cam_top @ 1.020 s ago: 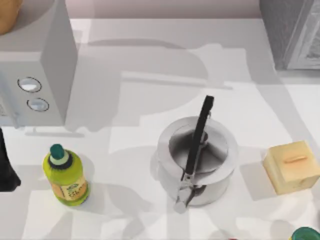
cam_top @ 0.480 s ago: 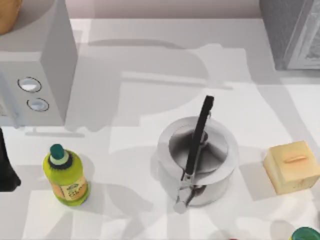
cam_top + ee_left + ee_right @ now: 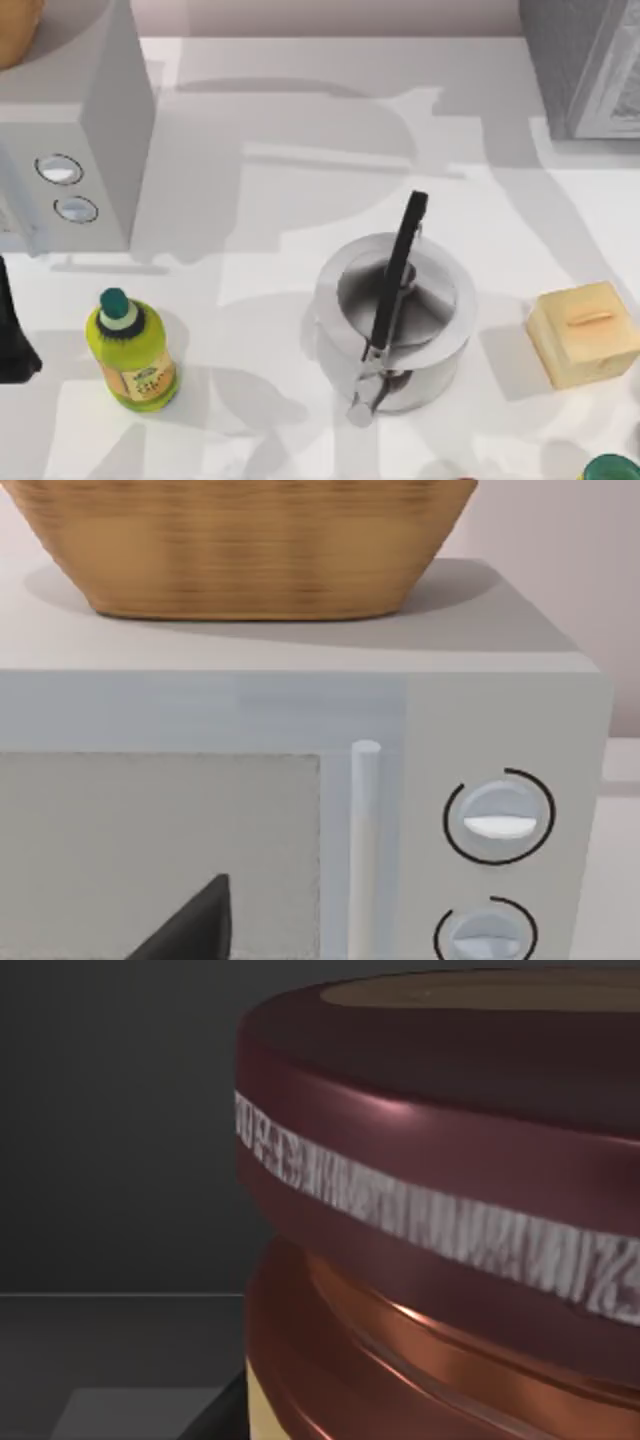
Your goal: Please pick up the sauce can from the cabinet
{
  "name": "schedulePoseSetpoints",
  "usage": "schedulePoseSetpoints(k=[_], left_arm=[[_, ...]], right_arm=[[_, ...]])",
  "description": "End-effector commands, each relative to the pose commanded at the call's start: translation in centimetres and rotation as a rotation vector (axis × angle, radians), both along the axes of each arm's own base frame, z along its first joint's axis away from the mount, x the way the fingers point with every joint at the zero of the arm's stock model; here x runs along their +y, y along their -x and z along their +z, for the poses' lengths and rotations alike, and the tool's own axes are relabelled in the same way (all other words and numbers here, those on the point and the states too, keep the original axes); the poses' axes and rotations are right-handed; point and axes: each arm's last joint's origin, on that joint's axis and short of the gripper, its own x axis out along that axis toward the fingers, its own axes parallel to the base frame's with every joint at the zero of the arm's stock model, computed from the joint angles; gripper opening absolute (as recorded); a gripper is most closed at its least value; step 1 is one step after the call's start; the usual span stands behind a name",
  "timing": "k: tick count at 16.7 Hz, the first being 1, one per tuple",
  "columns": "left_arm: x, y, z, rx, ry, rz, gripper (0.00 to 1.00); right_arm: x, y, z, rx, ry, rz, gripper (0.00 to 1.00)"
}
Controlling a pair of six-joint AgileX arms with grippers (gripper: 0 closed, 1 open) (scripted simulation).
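A white table (image 3: 290,120) is seen from above, with grey shadows lying across it. A yellow-green bottle (image 3: 130,350) with a green cap stands at about 8 o'clock. A dark shape, part of the left arm (image 3: 12,335), is seen at 9 o'clock by the left edge. Just below the middle sits a round silver pot (image 3: 440,335) with a long black handle across it. A tan box (image 3: 585,332) rests at about 4 o'clock. Farther back, a grey microwave (image 3: 85,130) stands at 10 o'clock, with a woven basket (image 3: 240,540) on top in the left wrist view. A grey cabinet (image 3: 580,65) is at 2 o'clock. In the right wrist view, the sauce can (image 3: 440,1230) is seen very close, in a dark space. Whether either gripper is open or closed cannot be told.
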Motion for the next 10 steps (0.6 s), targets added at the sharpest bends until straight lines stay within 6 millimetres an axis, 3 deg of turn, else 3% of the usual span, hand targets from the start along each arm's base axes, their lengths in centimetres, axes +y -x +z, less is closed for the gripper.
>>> schedulePoseSetpoints(k=[3,6,10], left_arm=[[0.0,0.0,0.0,0.0,0.0,0.0,1.0],[0.0,0.0,0.0,0.0,0.0,0.0,1.0],[0.0,0.0,0.0,0.0,0.0,0.0,1.0]], right_arm=[[0.3,6.7,2.1,0.016,0.008,0.001,0.0],[-1.0,12.1,3.5,0.004,0.001,0.0,0.0],[-1.4,13.1,3.6,0.003,0.0,-0.001,0.0]])
